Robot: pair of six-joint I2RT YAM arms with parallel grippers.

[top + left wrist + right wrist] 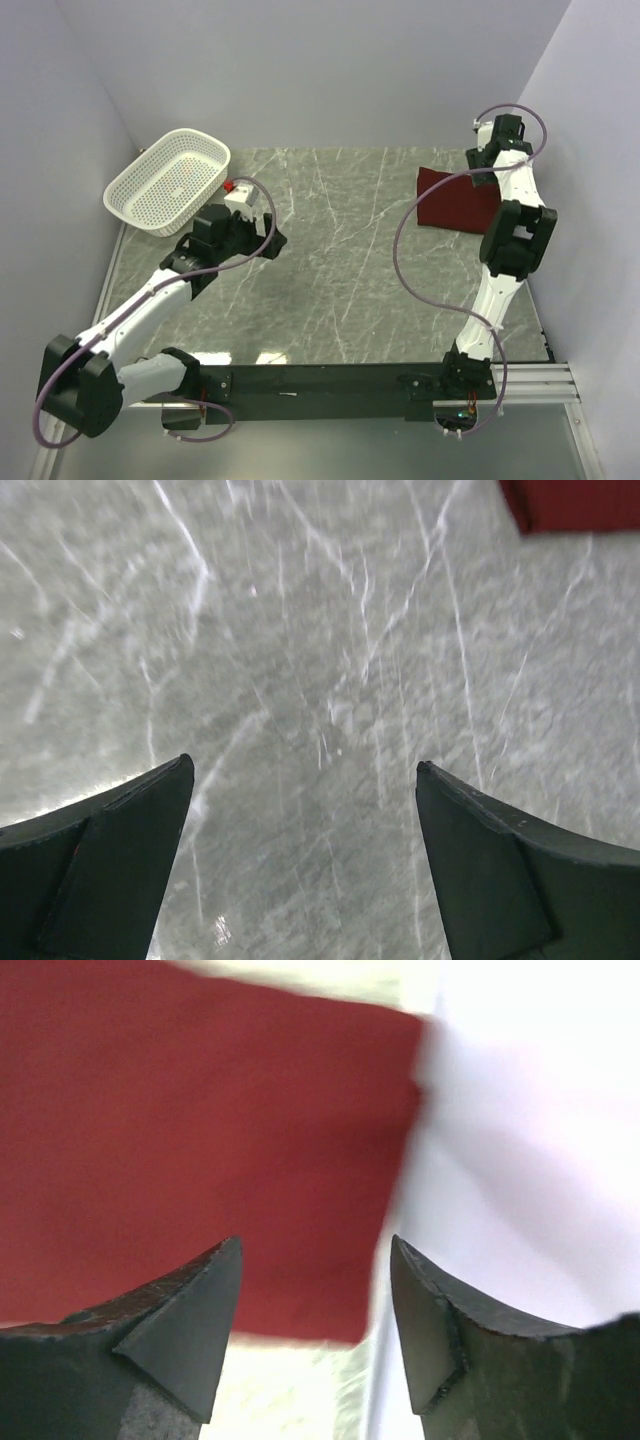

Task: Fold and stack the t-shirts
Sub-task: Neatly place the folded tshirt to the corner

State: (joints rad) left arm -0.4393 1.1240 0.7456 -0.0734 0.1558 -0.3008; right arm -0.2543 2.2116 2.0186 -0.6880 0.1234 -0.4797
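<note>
Right wrist view first: the right gripper has its two dark fingers spread apart, with nothing caught between them, and it hangs just above the maroon t-shirt. The picture is smeared, but the cloth reads as a flat folded slab. Its right edge runs just ahead of the fingertips, with a pale wall beside it.

Up on the top external camera, that folded shirt lies at the far right of the marble table, close to the right wall and partly hidden by the right arm reaching over it.

Over on the left, the left gripper stands wide apart over the marble and holds nothing. It is well apart from the shirt, whose corner shows at the top right of its wrist view. Beyond the left arm, a white perforated basket sits at the far left.
</note>
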